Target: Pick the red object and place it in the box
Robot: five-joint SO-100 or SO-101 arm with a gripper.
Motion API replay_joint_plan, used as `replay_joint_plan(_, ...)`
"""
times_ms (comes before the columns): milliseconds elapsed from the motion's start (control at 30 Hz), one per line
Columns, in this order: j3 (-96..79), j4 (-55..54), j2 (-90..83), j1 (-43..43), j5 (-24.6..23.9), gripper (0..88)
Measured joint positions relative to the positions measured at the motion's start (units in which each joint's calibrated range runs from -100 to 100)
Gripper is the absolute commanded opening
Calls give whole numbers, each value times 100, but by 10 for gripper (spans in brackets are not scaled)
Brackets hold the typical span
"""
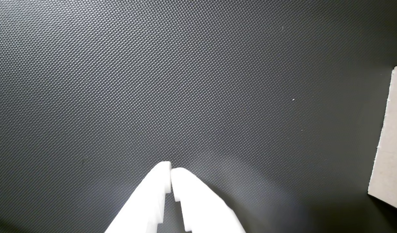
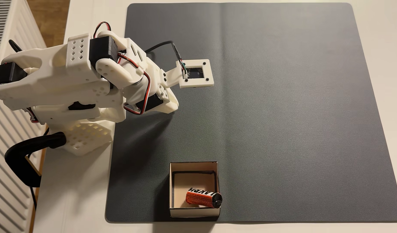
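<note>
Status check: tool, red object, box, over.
Tool shut, empty, over bare mat. Red object lying in box, one end against a wall. Nothing in the way.

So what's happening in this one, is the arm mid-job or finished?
It looks finished. The red object lies in the box near the mat's lower edge in the fixed view, tilted, one end propped at the box's right wall. The white arm is folded back near its base. In the wrist view the end effector is shut and empty above the mat.
</note>
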State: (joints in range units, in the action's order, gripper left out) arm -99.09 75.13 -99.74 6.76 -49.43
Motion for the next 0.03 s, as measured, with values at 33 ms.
replay_joint_plan(33, 0, 0, 0, 0, 0, 6)
